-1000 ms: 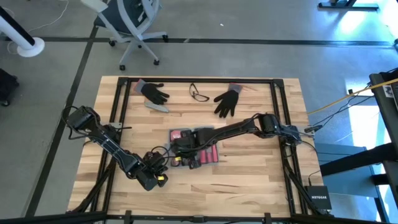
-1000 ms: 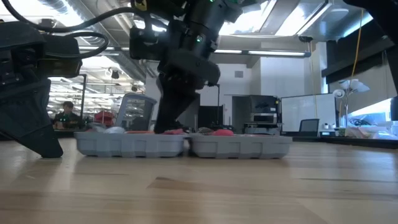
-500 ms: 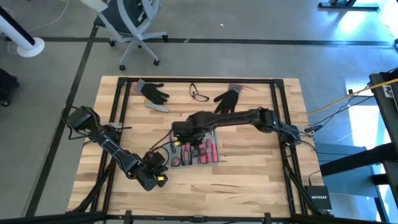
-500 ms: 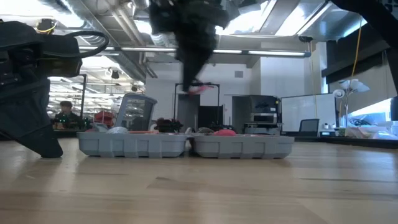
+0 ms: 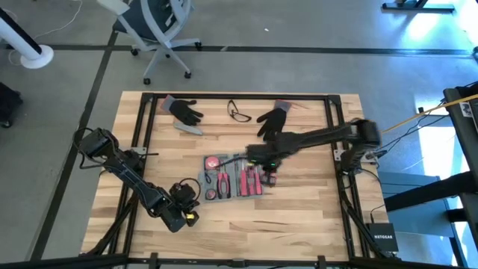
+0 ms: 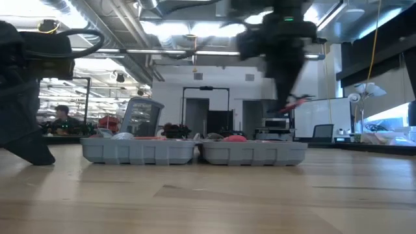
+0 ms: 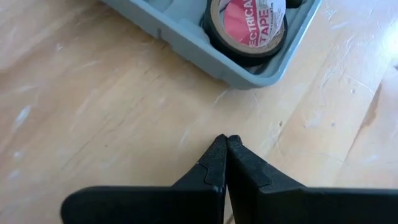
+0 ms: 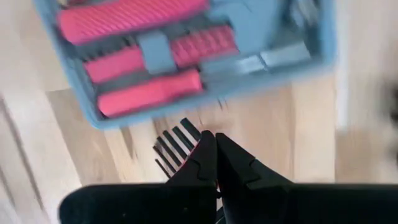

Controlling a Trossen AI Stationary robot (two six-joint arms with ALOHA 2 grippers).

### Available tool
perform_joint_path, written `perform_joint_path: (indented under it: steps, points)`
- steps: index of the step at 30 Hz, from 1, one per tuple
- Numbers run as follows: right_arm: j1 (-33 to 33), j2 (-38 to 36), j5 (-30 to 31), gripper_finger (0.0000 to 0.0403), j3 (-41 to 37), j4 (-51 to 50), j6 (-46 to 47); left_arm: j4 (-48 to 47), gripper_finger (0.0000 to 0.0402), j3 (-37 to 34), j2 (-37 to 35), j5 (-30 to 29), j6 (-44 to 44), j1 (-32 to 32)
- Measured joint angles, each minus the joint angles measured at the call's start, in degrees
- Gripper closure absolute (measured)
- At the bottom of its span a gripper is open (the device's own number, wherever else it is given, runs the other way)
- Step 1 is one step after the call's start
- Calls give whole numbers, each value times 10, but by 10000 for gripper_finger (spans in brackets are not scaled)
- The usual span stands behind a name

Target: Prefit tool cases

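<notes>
The blue-grey tool case lies open and flat on the wooden table, pink-handled tools in its recesses and a tape roll in one corner. My right gripper hangs shut above the case's right end, pointing down. A small pink-and-black tool shows at its fingertips. My left gripper is shut and slants down over bare wood near the case's tape-roll corner, at the table's near left. My right gripper comes from above, fingers pointing down, shut on the small tool. Black prongs fan out beside the fingertips and a pink piece sticks out below them. The fingers hide the spot they pinch. The tool hangs clear above the case.
Two black gloves, a pair of glasses and a slim grey bar lie along the far edge. A black frame rail borders the tabletop. An office chair stands beyond it; a person sits far off.
My right gripper has risen from the left half of the case and swung toward the table's right edge, rolling as it went, with the small pink tool lifted clear. The case has stayed in place; its tools now show uncovered.
</notes>
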Motion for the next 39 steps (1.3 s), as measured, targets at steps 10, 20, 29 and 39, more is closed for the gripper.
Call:
perform_joint_path:
  steps: [10,20,29,39]
  points:
    - [108,-96,10,403,-205,129,68,-10,401,-3,-85,46,76,18]
    - [121,-95,123,395,-270,278,53,-23,401,11,-174,31,81,98]
    - [121,-90,121,286,-271,271,2,-70,401,68,-171,54,200,194]
    - [121,-120,206,263,-163,136,12,-14,401,77,-171,119,452,319]
